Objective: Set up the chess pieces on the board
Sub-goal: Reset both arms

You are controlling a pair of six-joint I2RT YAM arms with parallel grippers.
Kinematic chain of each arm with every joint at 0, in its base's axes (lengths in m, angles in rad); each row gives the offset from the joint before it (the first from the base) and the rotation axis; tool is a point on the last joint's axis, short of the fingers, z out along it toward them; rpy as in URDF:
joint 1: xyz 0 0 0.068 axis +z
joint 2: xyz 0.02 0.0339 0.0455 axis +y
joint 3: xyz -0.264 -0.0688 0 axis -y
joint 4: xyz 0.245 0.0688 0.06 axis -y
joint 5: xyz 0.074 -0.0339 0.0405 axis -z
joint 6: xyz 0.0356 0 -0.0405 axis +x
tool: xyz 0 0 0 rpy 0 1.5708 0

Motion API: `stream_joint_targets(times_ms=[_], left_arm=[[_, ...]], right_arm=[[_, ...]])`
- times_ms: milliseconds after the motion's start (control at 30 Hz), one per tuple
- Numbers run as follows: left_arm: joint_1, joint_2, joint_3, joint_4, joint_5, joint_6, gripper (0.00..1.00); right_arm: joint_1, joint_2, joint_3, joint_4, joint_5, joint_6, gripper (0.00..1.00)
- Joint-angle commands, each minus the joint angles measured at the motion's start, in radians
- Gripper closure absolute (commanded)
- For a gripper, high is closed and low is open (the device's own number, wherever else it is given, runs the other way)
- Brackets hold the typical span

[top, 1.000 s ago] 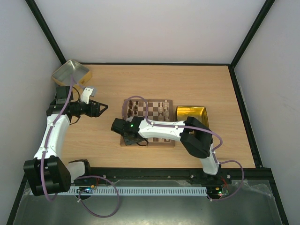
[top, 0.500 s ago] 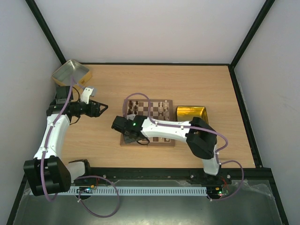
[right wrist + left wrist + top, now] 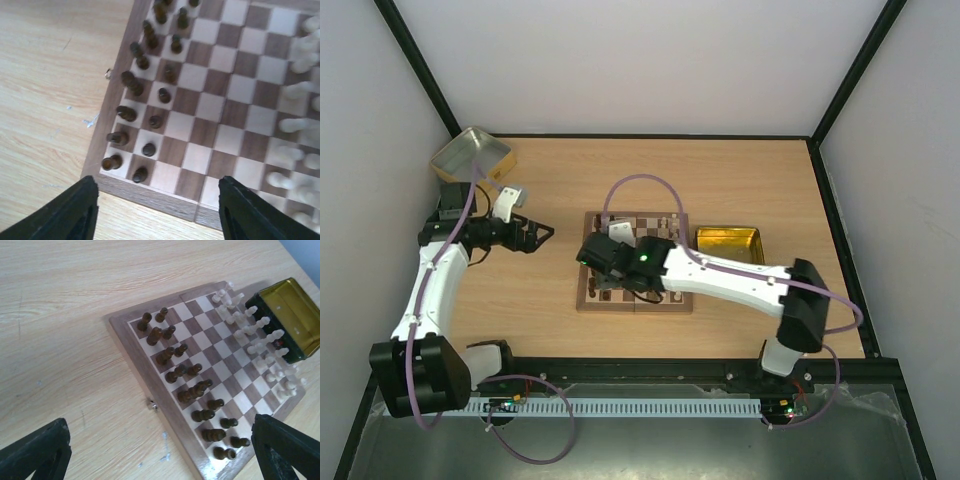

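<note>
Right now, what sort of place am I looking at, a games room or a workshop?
Most likely a robotics test cell: a left arm and right arm bolted at the table edge, plain white walls in a black frame, and a chessboard to work on.

I note: board (image 3: 136,357) checked dark brown and tan, mid-brown rim; chess pieces (image 3: 177,374) dark brown or cream; tray (image 3: 295,315) gold.
</note>
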Motion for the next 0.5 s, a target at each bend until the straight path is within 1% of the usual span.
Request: stream_joint_targets(times_ms=[0, 33, 100, 133, 167, 300, 467], left_arm=[[-0.046, -0.019, 0.080, -0.102, -0.024, 0.063, 0.01], [-0.066, -0.024, 0.095, -0.122, -0.050, 0.080, 0.01], [-0.117, -0.033, 0.120, -0.164, -0.113, 0.109, 0.00], [-0.141, -0.040, 0.132, -0.190, -0.141, 0.120, 0.00], [-0.169, -0.046, 0.144, -0.217, -0.157, 0.133, 0.01], [-0.255, -0.080, 0.193, -0.336, -0.178, 0.165, 0.01], [-0.370, -0.141, 0.192, -0.350, -0.217, 0.118, 0.01]], right_arm=[[-0.015, -0.150, -0.084, -0.071, 0.134, 0.010, 0.32], [-0.018, -0.183, -0.110, -0.075, 0.147, 0.016, 0.21], [-0.020, -0.248, -0.170, -0.070, 0.162, 0.028, 0.17], [-0.021, -0.281, -0.198, -0.069, 0.168, 0.036, 0.00], [-0.022, -0.310, -0.232, -0.068, 0.181, 0.045, 0.02], [-0.028, -0.423, -0.358, -0.064, 0.194, 0.092, 0.02], [-0.028, -0.567, -0.489, -0.042, 0.185, 0.137, 0.02]])
